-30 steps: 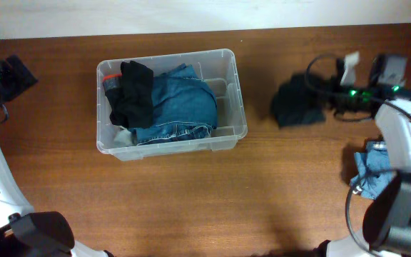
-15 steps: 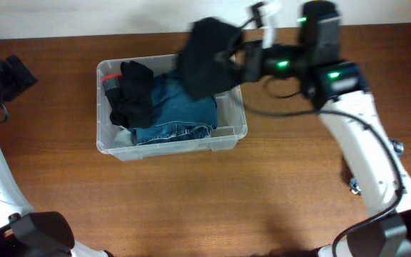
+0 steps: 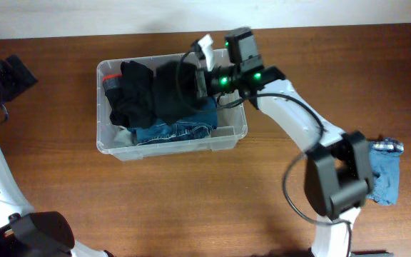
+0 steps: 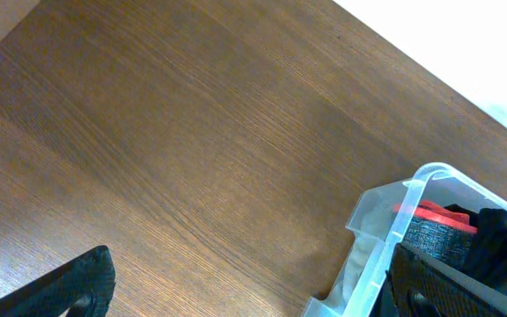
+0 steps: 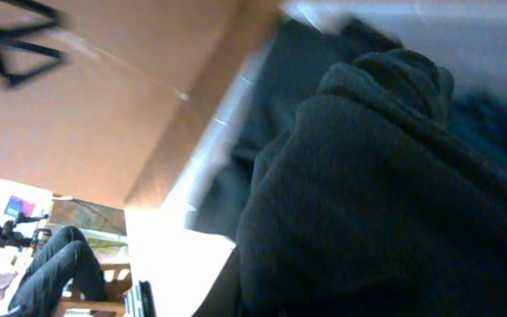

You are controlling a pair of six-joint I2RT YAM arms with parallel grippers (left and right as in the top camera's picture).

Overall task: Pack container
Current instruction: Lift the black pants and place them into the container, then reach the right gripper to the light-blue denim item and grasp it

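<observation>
The clear plastic container (image 3: 228, 58) stands at the table's middle left and holds blue jeans (image 3: 180, 130), a black garment (image 3: 130, 96) and a red and grey item (image 3: 110, 79). My right gripper (image 3: 195, 81) is over the container's right half, shut on a dark fleece garment (image 3: 171, 93) that hangs down onto the jeans. The right part of the right wrist view is filled by this garment (image 5: 385, 194), which hides the fingers. My left gripper (image 3: 9, 75) is open and empty at the far left, apart from the container; the left wrist view shows its fingers (image 4: 253, 295) wide apart by the container's corner (image 4: 412, 189).
A light blue cloth (image 3: 384, 175) lies on the table at the right edge, beside the right arm's base. The brown wooden table (image 3: 191, 207) runs under everything. The white wall borders the table's far edge.
My right gripper has carried the dark garment from the table's right side leftwards and down into the container. The left arm has not moved.
</observation>
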